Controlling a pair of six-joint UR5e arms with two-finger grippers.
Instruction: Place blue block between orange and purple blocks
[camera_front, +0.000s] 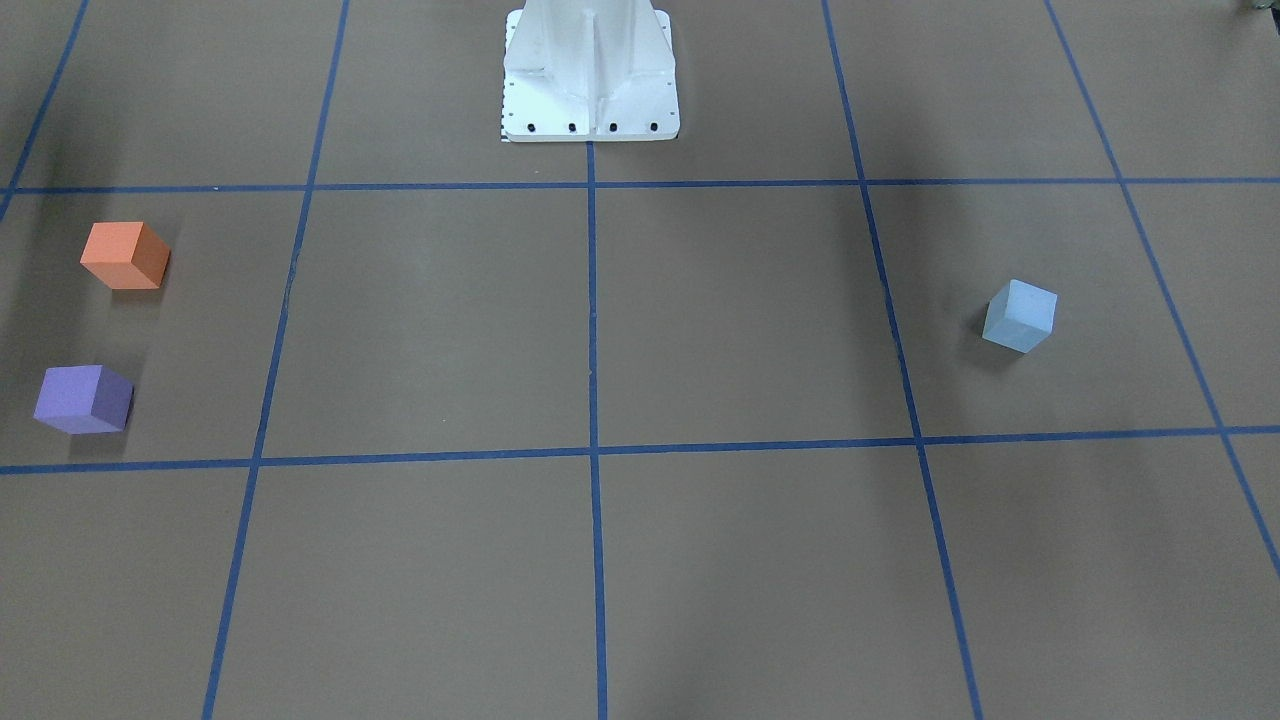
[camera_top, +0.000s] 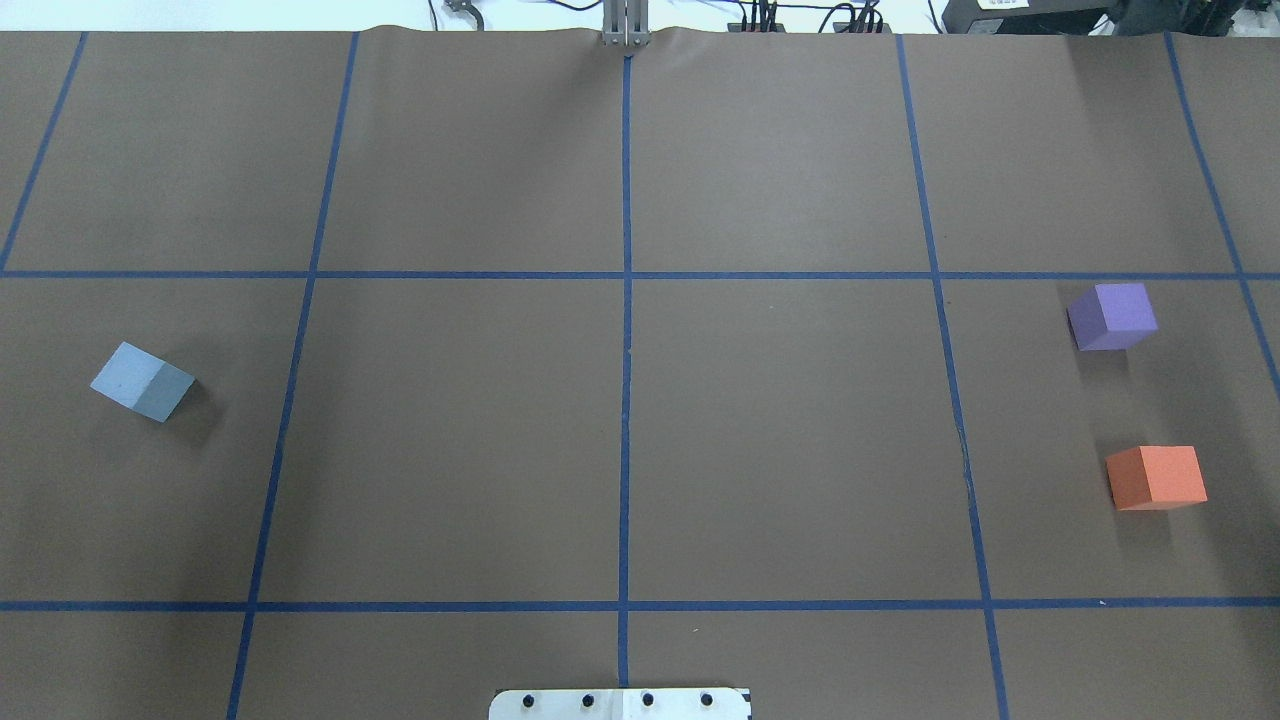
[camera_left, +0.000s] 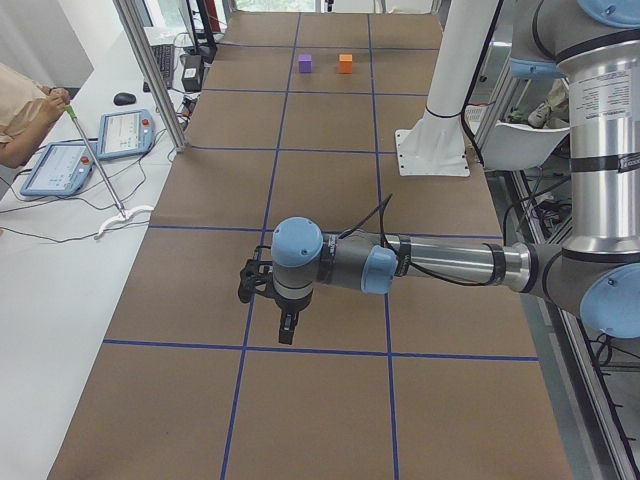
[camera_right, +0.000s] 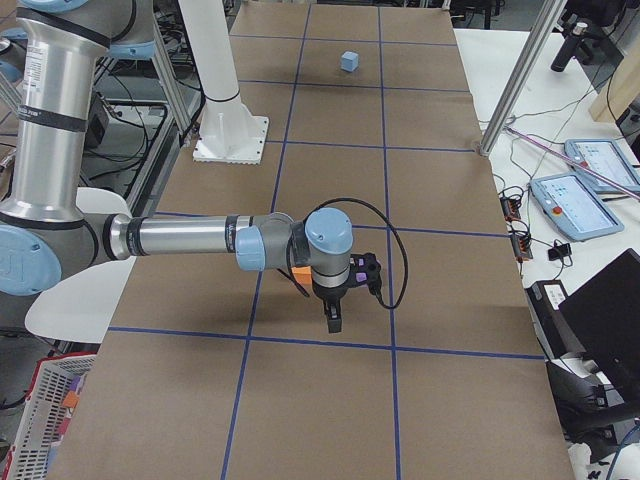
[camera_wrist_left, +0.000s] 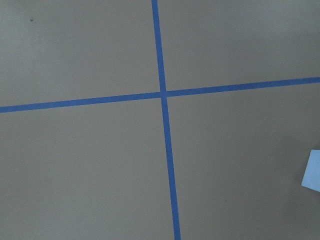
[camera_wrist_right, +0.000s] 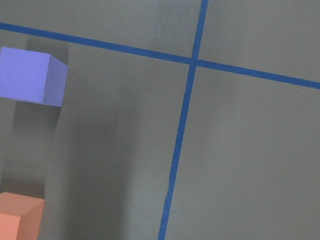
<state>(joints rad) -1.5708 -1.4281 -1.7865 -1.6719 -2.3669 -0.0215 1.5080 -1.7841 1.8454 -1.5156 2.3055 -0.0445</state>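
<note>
The light blue block (camera_top: 142, 381) lies alone on the robot's left side of the table; it also shows in the front view (camera_front: 1019, 315) and at the left wrist view's right edge (camera_wrist_left: 313, 171). The purple block (camera_top: 1111, 316) and the orange block (camera_top: 1156, 477) sit on the robot's right side with a gap between them, and both show in the right wrist view (camera_wrist_right: 30, 76) (camera_wrist_right: 17, 217). My left gripper (camera_left: 287, 330) hangs above the table near the blue block. My right gripper (camera_right: 333, 320) hangs above the table near the purple and orange blocks. I cannot tell whether either is open or shut.
Brown paper with a blue tape grid (camera_top: 625, 400) covers the table. The robot's white base (camera_front: 590, 75) stands at the table's near middle. Operator tablets (camera_left: 95, 150) lie on the side bench, and a hand holds a green-tipped stick (camera_left: 95, 160) there.
</note>
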